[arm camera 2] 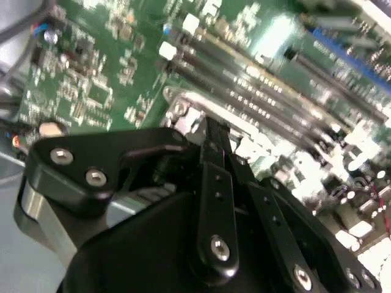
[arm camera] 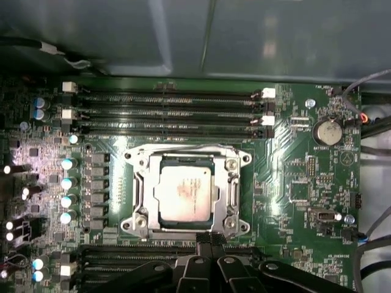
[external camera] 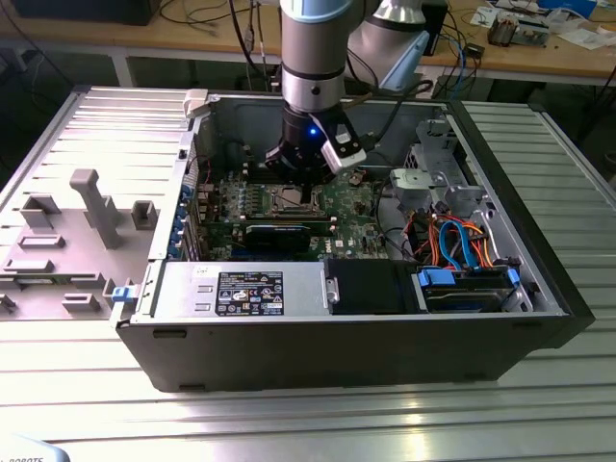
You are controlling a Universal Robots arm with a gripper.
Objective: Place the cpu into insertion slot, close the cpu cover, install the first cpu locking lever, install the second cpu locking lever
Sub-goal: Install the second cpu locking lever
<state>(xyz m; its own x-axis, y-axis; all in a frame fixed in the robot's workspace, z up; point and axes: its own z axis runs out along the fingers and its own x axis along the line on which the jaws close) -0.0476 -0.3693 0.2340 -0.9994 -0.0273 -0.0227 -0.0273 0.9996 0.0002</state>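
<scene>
My arm [external camera: 312, 58] is a silver-grey cylinder above the computer case [external camera: 289, 346], with a blue light, black gripper [arm camera 2: 215, 149] linkages and silver screws.

A robotics or electronics lab is indicated. An opened desktop computer case [external camera: 385, 318] is laid on its side on a ribbed metal table [external camera: 539, 404], with the green motherboard [arm camera: 293, 177] and bundled blue and orange cables [external camera: 462, 245] exposed. A grey moulded fixture tray [external camera: 67, 241] with raised holders is set beside the case at the exterior view's left. A wooden workbench [external camera: 577, 60] is seen along the back, strewn with wires, papers and small electronic parts. An industrial robot arm [external camera: 313, 58] is lowered into the case.
</scene>
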